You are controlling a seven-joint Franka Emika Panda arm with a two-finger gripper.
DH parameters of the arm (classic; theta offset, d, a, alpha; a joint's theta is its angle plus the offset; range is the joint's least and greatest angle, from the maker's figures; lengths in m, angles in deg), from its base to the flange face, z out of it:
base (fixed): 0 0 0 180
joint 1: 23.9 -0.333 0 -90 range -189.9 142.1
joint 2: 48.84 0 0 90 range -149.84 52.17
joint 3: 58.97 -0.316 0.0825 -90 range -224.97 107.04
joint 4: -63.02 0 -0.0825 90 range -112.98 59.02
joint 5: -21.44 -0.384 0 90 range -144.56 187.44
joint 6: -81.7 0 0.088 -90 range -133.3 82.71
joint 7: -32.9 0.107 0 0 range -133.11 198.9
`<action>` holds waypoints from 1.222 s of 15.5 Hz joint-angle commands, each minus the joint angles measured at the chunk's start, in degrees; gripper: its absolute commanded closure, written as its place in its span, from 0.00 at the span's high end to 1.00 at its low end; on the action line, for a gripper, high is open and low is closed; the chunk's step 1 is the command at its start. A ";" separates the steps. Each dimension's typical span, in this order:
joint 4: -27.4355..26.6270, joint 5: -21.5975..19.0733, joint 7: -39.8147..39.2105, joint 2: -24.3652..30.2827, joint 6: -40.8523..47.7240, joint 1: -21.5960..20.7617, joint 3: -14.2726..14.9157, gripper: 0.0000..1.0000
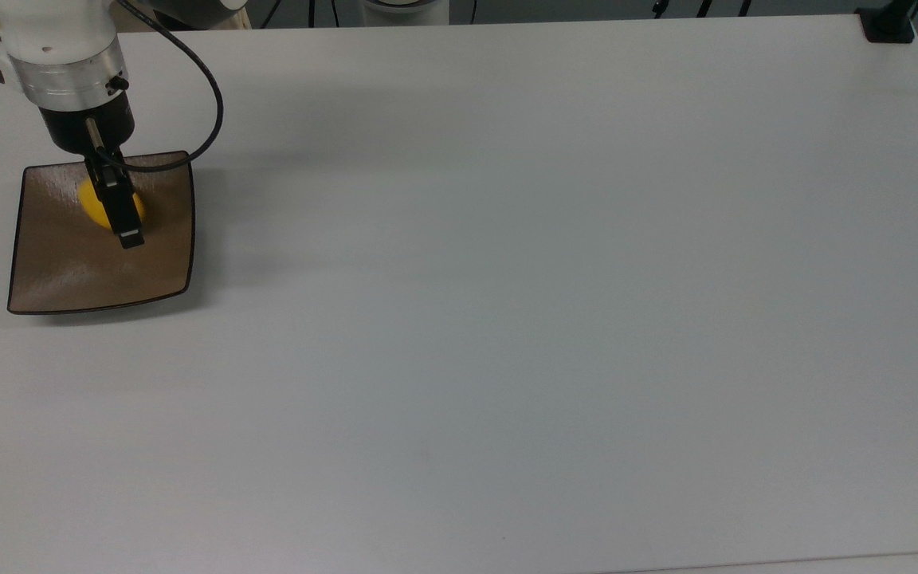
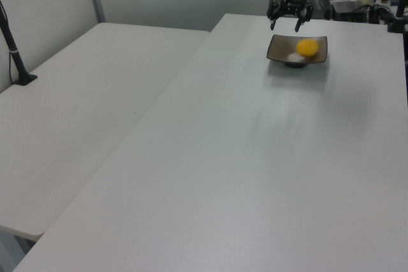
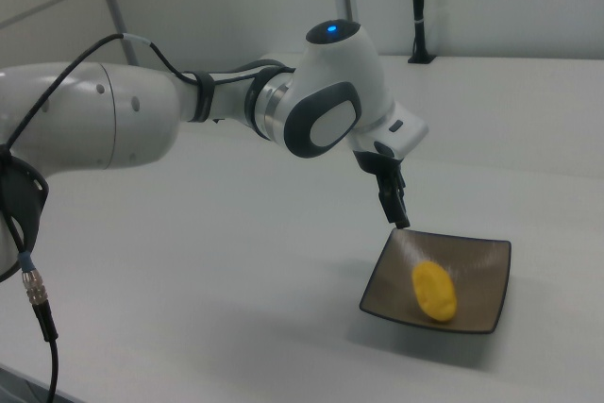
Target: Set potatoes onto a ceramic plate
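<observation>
The potatoes (image 2: 308, 47), one bright yellow oval lump, lie on the square brown ceramic plate (image 2: 280, 49) near the table's far end in the left view. In the right view the potatoes (image 3: 434, 291) rest loose in the ceramic plate (image 3: 479, 266). My gripper (image 2: 285, 25) hangs just above the plate's far-left edge in the left view, open, with nothing between its fingers. In the top view one dark finger (image 1: 124, 215) covers part of the potatoes (image 1: 90, 203) on the ceramic plate (image 1: 92, 275).
The white table (image 1: 507, 319) stretches wide to the top view's right of the plate. A black clamp (image 1: 888, 24) sits at its far right corner. A second table (image 2: 76, 106) with a black post (image 2: 14, 49) stands on the left view's left.
</observation>
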 commanded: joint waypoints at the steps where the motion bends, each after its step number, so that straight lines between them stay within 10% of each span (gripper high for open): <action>1: -0.99 -1.40 -1.56 1.15 0.50 0.34 -0.41 0.99; 19: -0.73 -1.84 -38.03 14.50 30.30 -6.86 -0.67 1.00</action>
